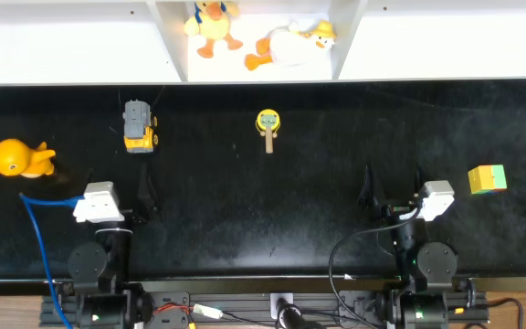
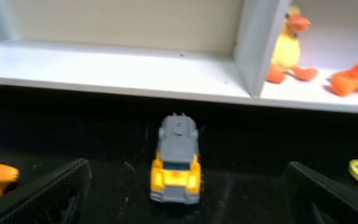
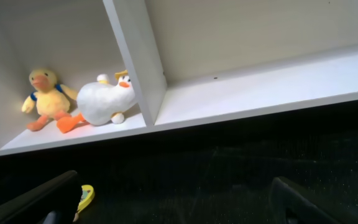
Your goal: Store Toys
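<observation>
Black desk point(image 1: 245, 215) is carrying four loose toys, while a white shelf point(image 1: 62, 55) is running along its far edge. Two plush ducks, a yellow one point(image 1: 212, 24) and a white one point(image 1: 289, 46), are already lying in the shelf's middle compartment. That suggests this compartment is serving as the storage spot and the task is partly done.

Still waiting on the desk are a grey and yellow toy truck point(image 1: 140, 126), an orange duck point(image 1: 18, 158) near the left edge, a small round toy on a stick point(image 1: 268, 126) near the middle, and a coloured cube point(image 1: 487, 179) far to the right. All four are sitting well apart from one another.

Left gripper point(image 2: 185, 208) is hovering low with its jaws spread wide and holding nothing. It is facing the truck nose-on, the truck sitting squarely between the fingers but some way ahead, which looks like lining up for a pick. The truck's narrow body is lying along the approach line, so the jaws should be closing across its sides.

Right gripper point(image 3: 176, 193) is likewise gaping wide and carrying nothing. It is pointing at bare desk and the shelf, with the stick toy just beside one finger.
</observation>
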Available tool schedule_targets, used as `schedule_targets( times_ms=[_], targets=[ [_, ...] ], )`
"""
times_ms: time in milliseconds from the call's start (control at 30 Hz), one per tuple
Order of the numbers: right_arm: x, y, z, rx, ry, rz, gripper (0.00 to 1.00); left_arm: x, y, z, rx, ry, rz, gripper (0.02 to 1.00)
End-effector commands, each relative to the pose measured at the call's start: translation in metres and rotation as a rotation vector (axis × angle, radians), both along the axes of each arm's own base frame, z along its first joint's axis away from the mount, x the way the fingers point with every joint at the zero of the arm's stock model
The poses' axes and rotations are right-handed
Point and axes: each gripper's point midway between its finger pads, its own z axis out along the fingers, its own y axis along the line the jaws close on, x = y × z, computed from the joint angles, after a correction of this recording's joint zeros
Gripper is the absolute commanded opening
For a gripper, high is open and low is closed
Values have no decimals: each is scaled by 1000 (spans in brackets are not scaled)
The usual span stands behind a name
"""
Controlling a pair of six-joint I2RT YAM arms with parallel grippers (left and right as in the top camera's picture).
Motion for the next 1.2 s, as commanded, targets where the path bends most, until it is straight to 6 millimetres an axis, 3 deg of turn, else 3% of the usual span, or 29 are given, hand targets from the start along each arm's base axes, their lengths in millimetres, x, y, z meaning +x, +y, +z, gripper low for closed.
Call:
schedule_targets(
  times_ms=[33,233,500,767,933,1200],
  targets=[
    [0,2,-3,-3,-2,8,996,-10,-9,46,-33,-56,-52,996],
    [0,2,-3,-3,-2,8,996,-30,2,105,-21,24,24,998],
    [0,2,-3,-3,-2,8,996,-58,66,161,9,340,422,996],
    [0,2,-3,-3,-2,8,996,-28,82,214,144,466,445,993],
    [0,2,-3,-3,-2,8,996,-12,103,217,171,522,470,993],
    [0,2,-3,-3,-2,8,996,4,152,177,16,639,430,993]
  ],
)
